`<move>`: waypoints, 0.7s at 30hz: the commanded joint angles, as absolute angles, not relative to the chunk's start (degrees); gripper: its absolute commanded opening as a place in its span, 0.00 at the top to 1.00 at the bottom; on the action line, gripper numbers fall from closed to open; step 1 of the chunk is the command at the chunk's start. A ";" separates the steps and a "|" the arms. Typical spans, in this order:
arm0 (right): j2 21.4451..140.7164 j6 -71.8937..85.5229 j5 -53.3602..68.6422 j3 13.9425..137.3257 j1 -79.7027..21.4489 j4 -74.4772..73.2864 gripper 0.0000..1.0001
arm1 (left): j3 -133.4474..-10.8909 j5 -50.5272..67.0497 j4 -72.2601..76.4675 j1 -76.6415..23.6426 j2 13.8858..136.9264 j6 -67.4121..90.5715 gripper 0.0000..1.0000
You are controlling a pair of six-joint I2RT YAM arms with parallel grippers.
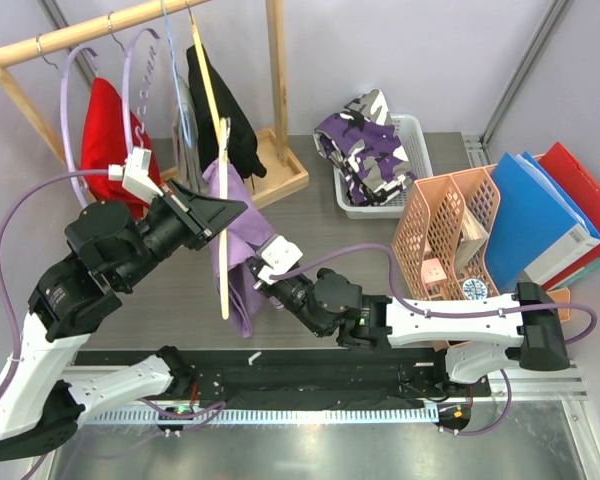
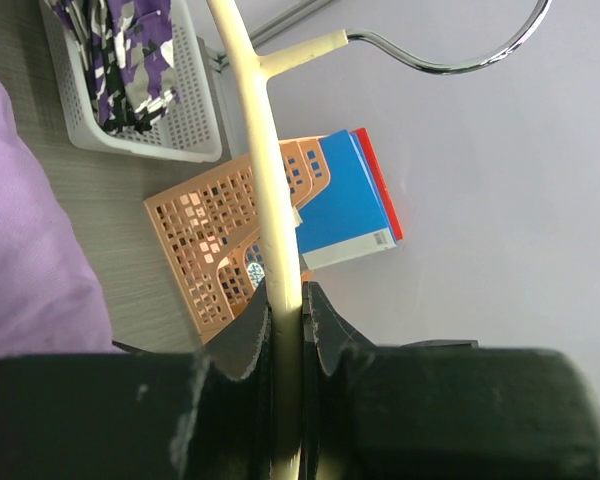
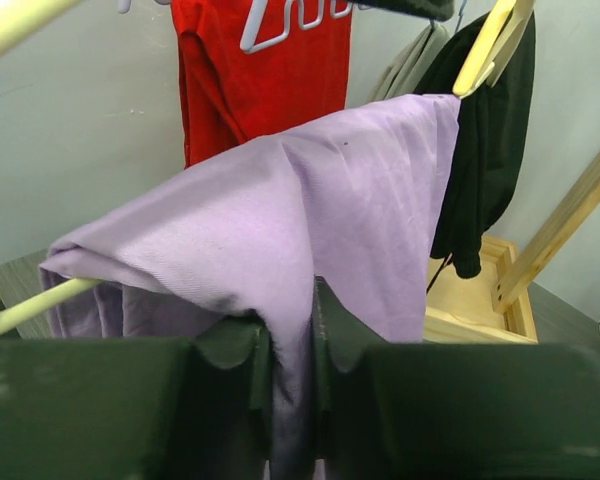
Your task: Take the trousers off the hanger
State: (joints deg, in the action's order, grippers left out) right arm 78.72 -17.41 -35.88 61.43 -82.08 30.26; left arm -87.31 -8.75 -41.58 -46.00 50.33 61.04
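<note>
While the lilac trousers hang folded over the cream hanger, whose long axis runs near to far above the surface, the right end effector sits just right of them, clenched on a fold of their cloth. The left end effector grips the hanger's bar from the left. With the right arm nearer, pulling rightward, across the bar, looks the way off.
</note>
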 commanded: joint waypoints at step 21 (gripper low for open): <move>81.83 -14.68 -44.47 76.10 -81.83 35.16 0.99 | -83.59 -18.10 -34.10 -45.79 46.67 55.64 1.00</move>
